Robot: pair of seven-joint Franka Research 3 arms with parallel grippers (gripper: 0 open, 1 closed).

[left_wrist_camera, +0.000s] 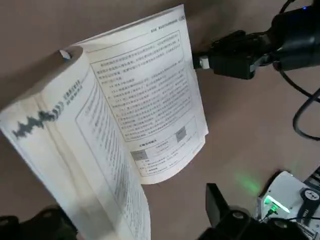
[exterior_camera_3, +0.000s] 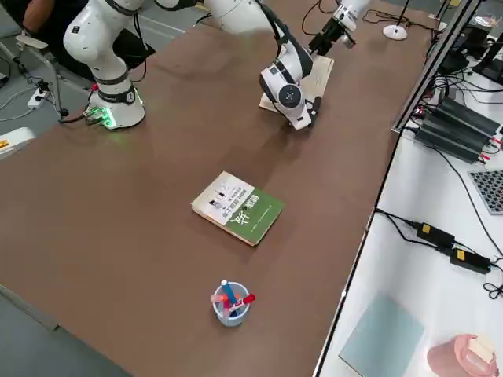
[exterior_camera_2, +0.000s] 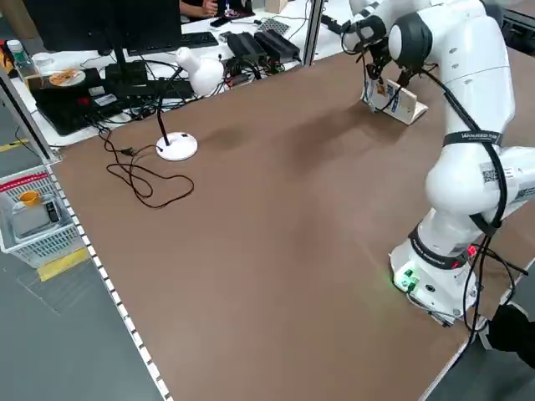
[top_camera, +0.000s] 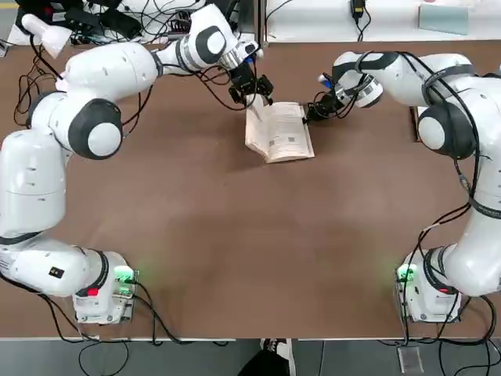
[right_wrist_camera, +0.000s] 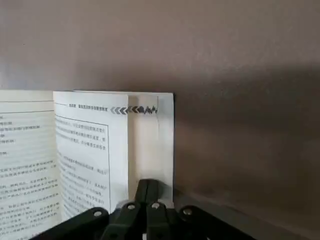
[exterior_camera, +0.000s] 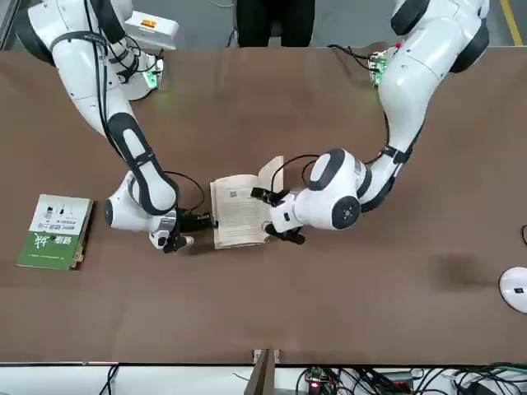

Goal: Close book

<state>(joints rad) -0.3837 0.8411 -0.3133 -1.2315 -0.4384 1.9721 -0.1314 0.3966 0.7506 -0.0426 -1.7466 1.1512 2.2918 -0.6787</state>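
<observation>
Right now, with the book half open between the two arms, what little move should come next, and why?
Probably the left gripper should swing the raised pages across onto the flat ones. The book lies partly open, its left-hand leaves standing up at that gripper, while the shut right gripper presses on the opposite page edge. That gripper would likely need to slide clear just before the pages meet.

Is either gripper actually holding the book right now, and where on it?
The left gripper stands around the book's raised half. The right gripper, jaws shut, presses the flat half's outer edge.
</observation>
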